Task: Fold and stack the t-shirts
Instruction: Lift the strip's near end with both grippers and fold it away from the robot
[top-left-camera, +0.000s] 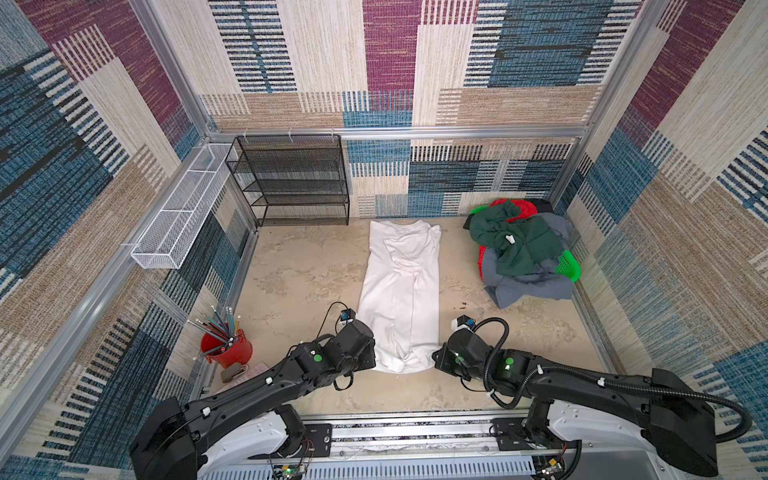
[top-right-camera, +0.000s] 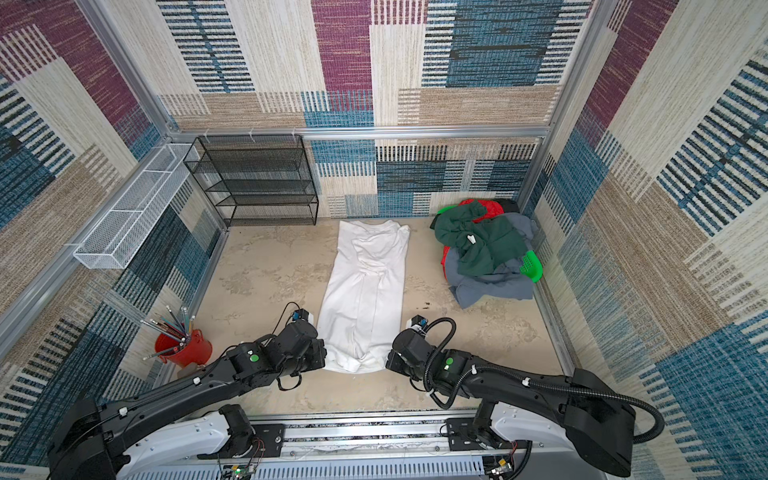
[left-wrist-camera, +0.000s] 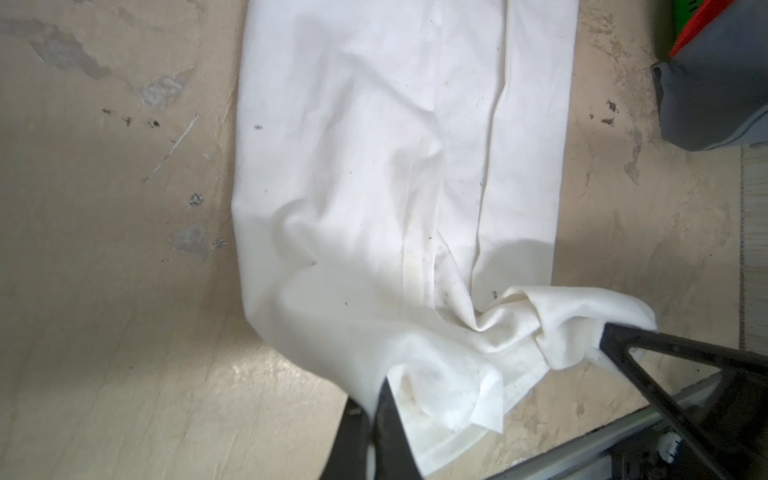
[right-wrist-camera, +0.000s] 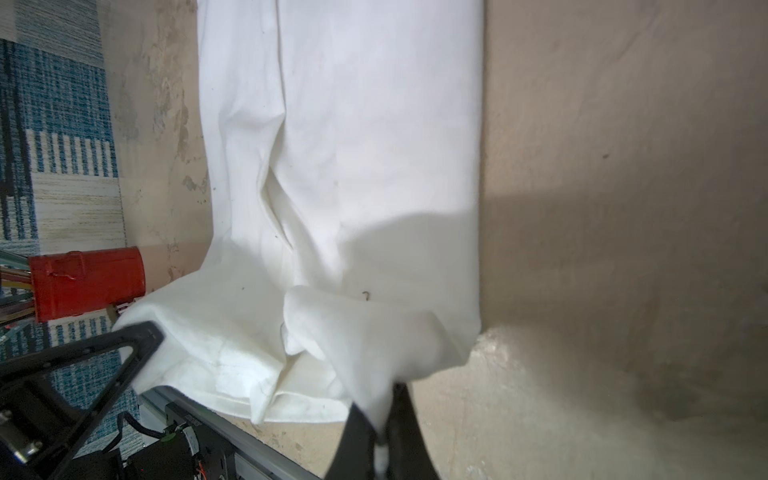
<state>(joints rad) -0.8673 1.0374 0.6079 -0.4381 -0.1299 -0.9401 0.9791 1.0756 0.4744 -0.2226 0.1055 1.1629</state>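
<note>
Woven, carpet-like panels (top-left-camera: 395, 62) in blue, plum, tan and cream blocks wall in a beige, mottled table (top-left-camera: 299, 282) with scuffed grey patches. Down its middle lies the white t-shirt (top-left-camera: 399, 291), soft cotton folded lengthwise into a long narrow strip, its collar end toward the back wall and its hem toward the robot; small dark specks dot the cloth in the left wrist view (left-wrist-camera: 374, 166).

At the far right corner, a crumpled dark green shirt (top-left-camera: 515, 241) tops a heap with a grey-blue shirt (top-left-camera: 528, 286) and a red shirt (top-left-camera: 484, 257), spilling over a bright green perforated plastic basket (top-left-camera: 568, 266). A black mesh shelf (top-left-camera: 291, 183) stands at the back left, beside a long white wire tray (top-left-camera: 178, 208). A red cylindrical cup (top-left-camera: 228, 349) holds pencils (top-left-camera: 216, 326).

The left gripper (left-wrist-camera: 376, 409) pinches the hem's left corner, its jaws closed on bunched cloth. The right gripper (right-wrist-camera: 380, 411) likewise clamps the right corner. A small white tag (top-left-camera: 510, 239) shows on the green shirt, too small to read.
</note>
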